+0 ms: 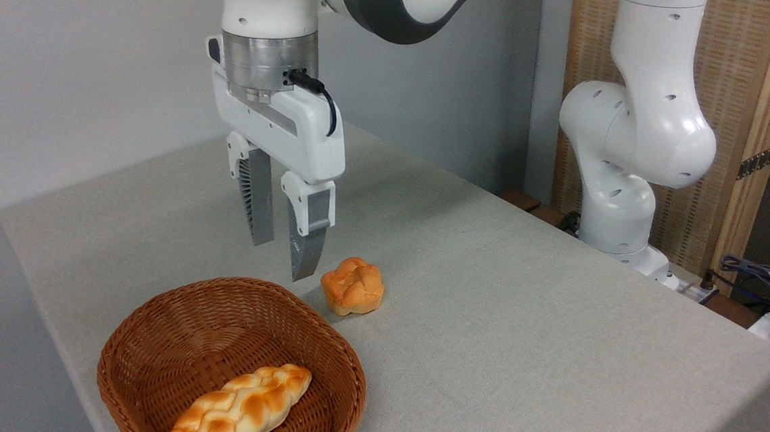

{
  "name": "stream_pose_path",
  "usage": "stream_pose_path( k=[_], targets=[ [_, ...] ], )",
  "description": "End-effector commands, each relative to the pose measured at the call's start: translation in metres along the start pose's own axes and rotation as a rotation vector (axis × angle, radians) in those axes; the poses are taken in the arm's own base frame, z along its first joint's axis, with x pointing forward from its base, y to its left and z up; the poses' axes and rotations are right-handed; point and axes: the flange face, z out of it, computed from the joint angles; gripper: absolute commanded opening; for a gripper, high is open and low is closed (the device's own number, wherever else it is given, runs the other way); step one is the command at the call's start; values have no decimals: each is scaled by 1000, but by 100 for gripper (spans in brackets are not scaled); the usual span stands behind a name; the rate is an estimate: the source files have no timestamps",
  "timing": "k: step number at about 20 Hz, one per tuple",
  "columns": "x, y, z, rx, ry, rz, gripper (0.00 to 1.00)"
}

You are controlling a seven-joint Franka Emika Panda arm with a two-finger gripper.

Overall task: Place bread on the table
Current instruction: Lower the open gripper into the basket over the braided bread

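Observation:
The long braided bread lies inside the brown wicker basket at the bottom left, its far end toward the basket's middle. The basket stands on the grey-beige table. My gripper hangs open above the basket's far rim, fingers pointing down with nothing between them. It is well above and behind the bread, not touching it.
A small round orange knotted bun sits on the table just right of the basket's far rim, close to my right finger. A second white robot arm stands beyond the table's far right edge, with cables beside it.

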Motion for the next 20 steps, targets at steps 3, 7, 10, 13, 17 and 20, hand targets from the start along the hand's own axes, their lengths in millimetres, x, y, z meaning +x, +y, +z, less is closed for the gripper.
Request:
stream_pose_path(
  k=[3,7,10,13,17,20],
  targets=[
    [11,-19,7,62,84,-20,100],
    [8,-49,35,99,104,-56,100],
    [4,-69,64,116,97,-80,100],
    [-3,-86,89,122,75,-102,100],
    [-1,-89,115,113,53,-102,100],
    [2,-91,132,120,53,-100,100]
  ],
)
